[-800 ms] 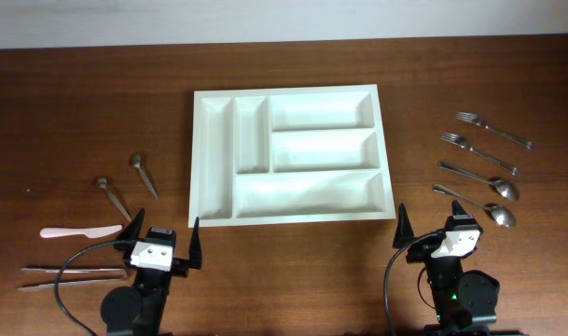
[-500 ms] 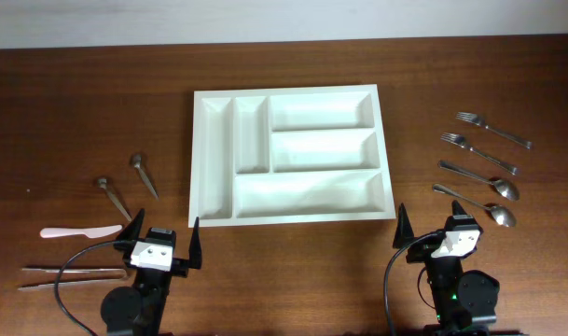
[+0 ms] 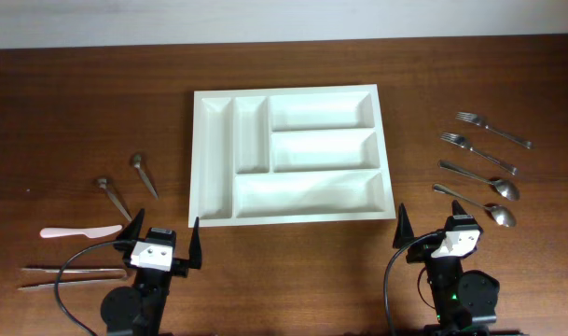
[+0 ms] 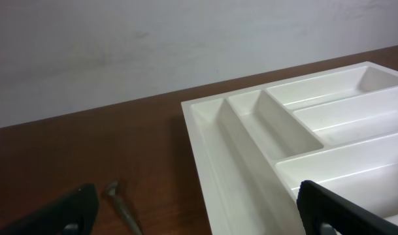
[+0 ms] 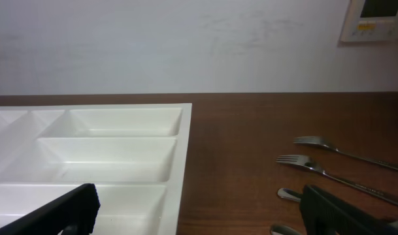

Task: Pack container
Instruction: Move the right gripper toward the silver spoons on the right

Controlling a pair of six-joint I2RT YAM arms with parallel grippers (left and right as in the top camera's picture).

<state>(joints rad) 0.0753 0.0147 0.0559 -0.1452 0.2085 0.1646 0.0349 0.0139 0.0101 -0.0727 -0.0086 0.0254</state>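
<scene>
The container (image 3: pixel 293 214) is a white five-compartment cutlery tray in the middle of the table, with nothing in it; it also shows in the left wrist view (image 4: pixel 251 163) and the right wrist view (image 5: pixel 179 163). My left gripper (image 3: pixel 163 240) is open and empty at the front edge, left of the tray's front left corner. My right gripper (image 3: pixel 430 225) is open and empty at the front edge, right of the tray's front right corner. Two forks (image 3: pixel 493 132) (image 3: pixel 477 152) and two spoons (image 3: pixel 479 178) (image 3: pixel 475 204) lie to the right. Two small spoons (image 3: pixel 144 174) (image 3: pixel 114 196) lie to the left.
A pink plastic knife (image 3: pixel 78 231) and two thin metal utensils (image 3: pixel 72 275) lie at the front left, beside my left arm's black cable (image 3: pixel 74 266). A light wall runs behind the table's far edge.
</scene>
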